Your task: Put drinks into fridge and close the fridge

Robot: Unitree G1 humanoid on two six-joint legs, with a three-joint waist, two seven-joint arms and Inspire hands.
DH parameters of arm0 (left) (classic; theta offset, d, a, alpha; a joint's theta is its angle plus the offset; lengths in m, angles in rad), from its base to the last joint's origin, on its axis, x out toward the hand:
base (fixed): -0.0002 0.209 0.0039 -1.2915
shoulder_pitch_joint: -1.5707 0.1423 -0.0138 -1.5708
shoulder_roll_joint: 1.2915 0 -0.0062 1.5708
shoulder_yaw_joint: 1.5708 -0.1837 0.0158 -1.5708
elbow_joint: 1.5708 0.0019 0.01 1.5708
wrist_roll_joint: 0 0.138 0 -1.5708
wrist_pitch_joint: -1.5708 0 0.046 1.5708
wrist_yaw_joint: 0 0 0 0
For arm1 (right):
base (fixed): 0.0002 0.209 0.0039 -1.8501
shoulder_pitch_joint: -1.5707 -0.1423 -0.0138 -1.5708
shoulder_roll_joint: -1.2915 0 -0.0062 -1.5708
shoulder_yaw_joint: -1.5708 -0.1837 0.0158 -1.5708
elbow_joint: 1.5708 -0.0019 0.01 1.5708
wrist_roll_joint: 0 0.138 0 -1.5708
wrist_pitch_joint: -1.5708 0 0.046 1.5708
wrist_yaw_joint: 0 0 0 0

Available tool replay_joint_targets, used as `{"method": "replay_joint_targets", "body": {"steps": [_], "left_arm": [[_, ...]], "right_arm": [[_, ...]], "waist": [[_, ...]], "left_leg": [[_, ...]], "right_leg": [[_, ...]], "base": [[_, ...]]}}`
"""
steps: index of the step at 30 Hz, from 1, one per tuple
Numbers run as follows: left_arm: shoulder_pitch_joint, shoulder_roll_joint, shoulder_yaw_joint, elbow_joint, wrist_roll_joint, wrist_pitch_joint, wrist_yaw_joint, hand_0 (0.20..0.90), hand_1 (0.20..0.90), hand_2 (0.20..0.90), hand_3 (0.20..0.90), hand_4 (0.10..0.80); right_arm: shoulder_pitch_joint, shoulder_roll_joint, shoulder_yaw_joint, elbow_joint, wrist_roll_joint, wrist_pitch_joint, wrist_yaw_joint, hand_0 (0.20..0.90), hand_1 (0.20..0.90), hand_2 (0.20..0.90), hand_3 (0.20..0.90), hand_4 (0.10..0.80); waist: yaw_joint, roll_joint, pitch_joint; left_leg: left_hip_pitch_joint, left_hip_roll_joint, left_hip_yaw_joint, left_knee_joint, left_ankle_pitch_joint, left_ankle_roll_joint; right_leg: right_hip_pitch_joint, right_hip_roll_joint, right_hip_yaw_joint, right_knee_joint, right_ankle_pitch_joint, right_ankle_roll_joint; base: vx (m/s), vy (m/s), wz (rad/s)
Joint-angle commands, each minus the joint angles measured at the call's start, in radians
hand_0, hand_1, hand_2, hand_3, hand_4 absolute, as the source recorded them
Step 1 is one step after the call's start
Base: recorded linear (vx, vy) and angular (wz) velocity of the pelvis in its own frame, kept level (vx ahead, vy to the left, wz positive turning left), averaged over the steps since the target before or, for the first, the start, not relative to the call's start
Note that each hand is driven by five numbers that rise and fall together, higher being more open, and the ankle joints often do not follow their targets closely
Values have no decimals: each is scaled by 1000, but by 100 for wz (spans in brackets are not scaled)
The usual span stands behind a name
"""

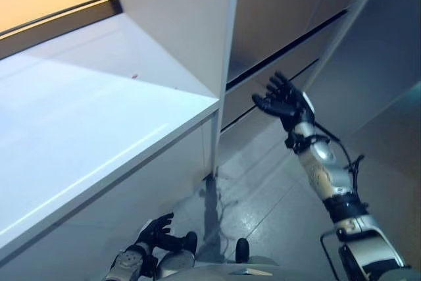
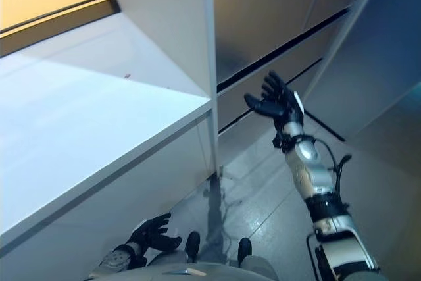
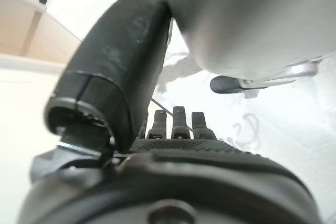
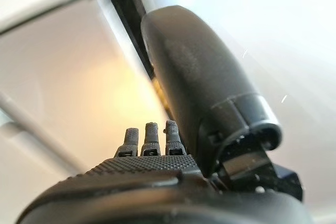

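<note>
The grey fridge front (image 1: 276, 18) stands ahead on the right, crossed by dark horizontal seams (image 1: 289, 47). My right hand (image 1: 284, 102) is raised in front of it, just below the seams, with its fingers straight and spread, holding nothing. It also shows in the right wrist view (image 4: 157, 171), fingers straight before a pale surface. My left hand (image 1: 155, 231) hangs low beside the white counter, fingers relaxed and empty; it also shows in the left wrist view (image 3: 178, 145). I see no drink.
A white counter (image 1: 85, 116) fills the left side, with a white upright cabinet panel (image 1: 184, 24) at its far end, next to the fridge. A grey angled panel (image 1: 375, 64) stands on the right. Shiny grey floor (image 1: 263, 195) lies between.
</note>
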Motion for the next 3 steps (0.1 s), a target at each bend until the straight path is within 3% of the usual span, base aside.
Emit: {"method": "replay_joint_targets", "body": {"steps": [1,3], "left_arm": [[-25,-49,7,33,-35,-31,12,900,900,900,900,800],[-29,-57,11,44,-50,-34,0,900,900,900,900,800]], "right_arm": [[87,18,10,45,-68,-65,42,900,900,900,900,800],[132,51,45,163,-115,-37,57,900,900,900,900,800]], "waist": [[-33,-5,-77],[-41,-5,-84]], "left_leg": [[-11,-31,130,18,-61,54],[-6,-30,142,15,-61,53]], "right_leg": [[-32,17,68,1,52,3],[-26,21,70,-6,55,1]], "base": [[-8,-31,-9],[-3,-18,-1]]}}
